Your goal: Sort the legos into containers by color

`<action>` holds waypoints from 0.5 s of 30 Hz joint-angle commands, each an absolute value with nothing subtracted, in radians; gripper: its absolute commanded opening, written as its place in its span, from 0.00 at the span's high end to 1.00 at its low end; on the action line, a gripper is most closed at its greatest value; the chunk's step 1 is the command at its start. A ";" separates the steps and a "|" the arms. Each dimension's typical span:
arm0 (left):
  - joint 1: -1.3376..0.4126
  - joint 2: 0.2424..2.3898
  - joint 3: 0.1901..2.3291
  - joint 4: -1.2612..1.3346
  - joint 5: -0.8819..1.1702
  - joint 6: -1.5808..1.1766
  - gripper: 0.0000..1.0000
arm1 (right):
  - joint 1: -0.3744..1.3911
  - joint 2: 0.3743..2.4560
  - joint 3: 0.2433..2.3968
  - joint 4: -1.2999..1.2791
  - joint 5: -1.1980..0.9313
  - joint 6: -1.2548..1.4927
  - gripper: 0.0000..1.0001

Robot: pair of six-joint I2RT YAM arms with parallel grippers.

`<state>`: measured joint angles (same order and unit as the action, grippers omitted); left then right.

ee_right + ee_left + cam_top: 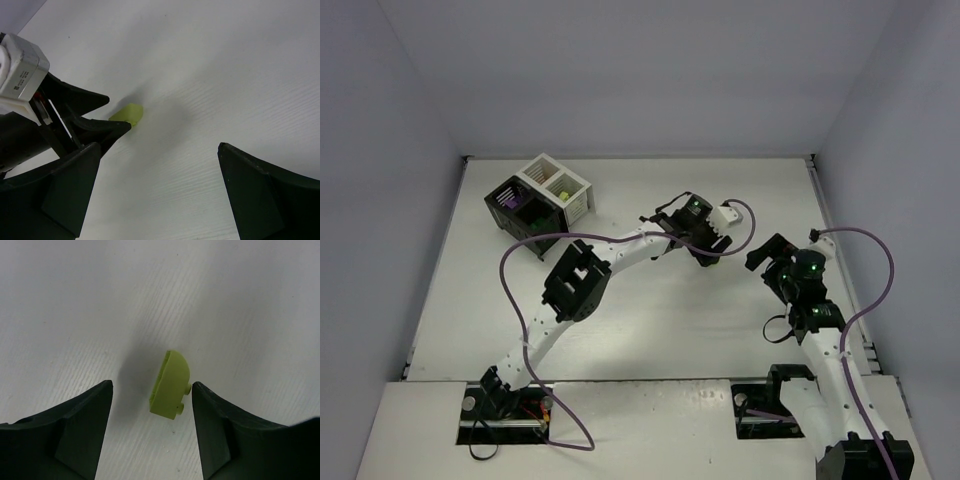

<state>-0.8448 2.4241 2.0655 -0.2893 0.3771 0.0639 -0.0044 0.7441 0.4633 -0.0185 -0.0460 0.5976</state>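
Note:
A lime-green lego [171,385] lies on the white table between the open jaws of my left gripper [151,386]. Its studs are right next to the right finger [215,425], and the left finger stands apart from it. In the top view this gripper [707,254] is low over the table right of centre, with the lego [714,263] peeking out beneath it. My right gripper [159,147] is open and empty, just right of the left one [768,256]. It sees the same lego [127,113]. The containers [538,200] stand at the back left with purple, green and yellowish pieces inside.
The left arm's links [575,280] stretch diagonally across the middle of the table. The left gripper's body and its white camera block [20,67] fill the left side of the right wrist view. Grey walls close in the table on three sides.

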 commanded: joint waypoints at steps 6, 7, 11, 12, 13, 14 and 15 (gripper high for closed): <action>-0.853 2.388 2.115 -0.242 0.377 0.020 0.72 | -0.021 0.729 0.457 0.034 -0.044 0.578 0.01; -0.853 2.382 2.108 -0.233 0.370 0.015 0.77 | -0.021 0.729 0.457 0.034 -0.046 0.577 0.01; -0.845 2.323 2.036 -0.198 0.333 0.011 0.88 | -0.021 0.724 0.457 0.034 -0.046 0.574 0.01; -0.841 2.281 1.993 -0.175 0.325 0.012 0.90 | -0.021 0.723 0.457 0.034 -0.046 0.572 0.01; -0.827 2.258 1.968 -0.163 0.313 -0.032 0.91 | -0.023 0.724 0.457 0.034 -0.046 0.571 0.01; -0.818 2.206 1.944 -0.143 0.281 -0.043 0.92 | -0.021 0.726 0.457 0.035 -0.046 0.568 0.01; -0.807 2.180 1.895 -0.138 0.261 -0.055 0.92 | -0.021 0.726 0.456 0.035 -0.049 0.563 0.01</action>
